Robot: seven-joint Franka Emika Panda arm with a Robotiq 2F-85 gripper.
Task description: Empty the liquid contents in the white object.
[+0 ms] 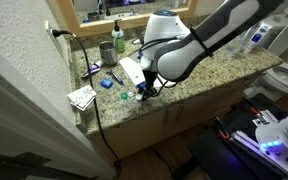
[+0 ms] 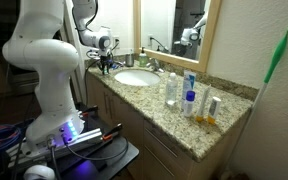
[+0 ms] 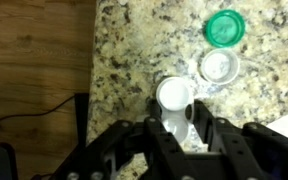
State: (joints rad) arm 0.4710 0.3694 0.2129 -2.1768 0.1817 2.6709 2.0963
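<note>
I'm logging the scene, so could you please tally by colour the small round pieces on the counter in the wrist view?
White round pieces: 2, the white object near the gripper and another white piece.
Green round piece: 1.
Total: 3.

The gripper (image 2: 107, 66) (tiny, distant) hides any white object.

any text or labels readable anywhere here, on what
None can be read.
Bottles by the mirror: labels too small and blurred.
Papers at the counter corner: print too small.
White object and green cap in the wrist view: no lettering visible.
Gripper: no marking visible.
</note>
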